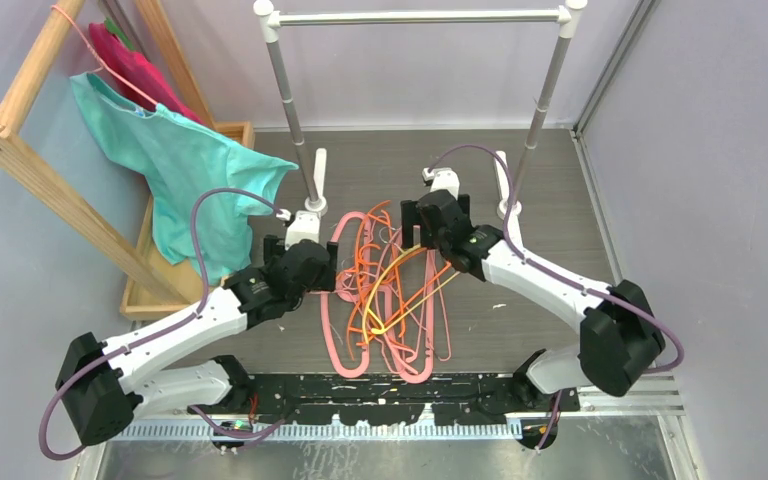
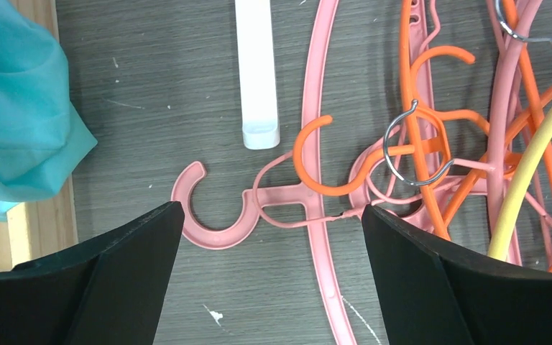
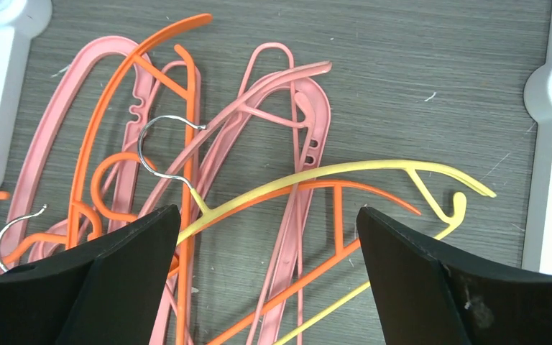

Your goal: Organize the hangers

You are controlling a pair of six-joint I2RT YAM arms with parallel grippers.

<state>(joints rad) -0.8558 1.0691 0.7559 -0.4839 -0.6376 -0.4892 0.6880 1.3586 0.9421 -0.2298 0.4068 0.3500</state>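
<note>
Beneath the open left hand and open right hand, hangers lie tangled.

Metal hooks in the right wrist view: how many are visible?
2. One metal hook joins the yellow hanger, left of centre; the other lies at the far left edge. More may be hidden under the right tool.

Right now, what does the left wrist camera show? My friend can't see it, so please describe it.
The open left gripper hovers over a grey table, a pink hanger hook lying between its black fingers. A tangle of pink, orange and yellow hangers fills the right; teal cloth sits left.
</note>
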